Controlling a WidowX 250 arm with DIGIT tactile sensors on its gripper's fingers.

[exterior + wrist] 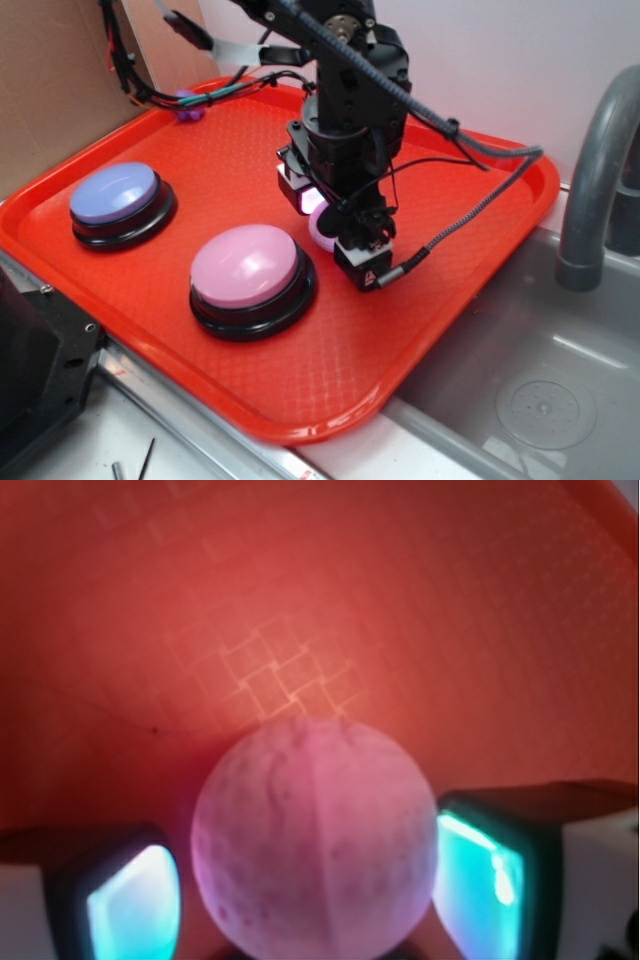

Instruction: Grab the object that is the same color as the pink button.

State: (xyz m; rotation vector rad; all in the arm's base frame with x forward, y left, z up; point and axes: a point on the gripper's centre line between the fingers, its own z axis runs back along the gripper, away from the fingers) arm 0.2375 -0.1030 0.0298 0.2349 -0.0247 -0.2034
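No writing readable to you in either view. Pink ball (314, 838): between the end effector's (335, 232) two pads (478, 880), right pad touching, left contact unclear; grip cannot be confirmed. Exterior view only: pink button (247, 265), just beside the ball; lavender button (115, 194). Both views: red tray (460, 250).
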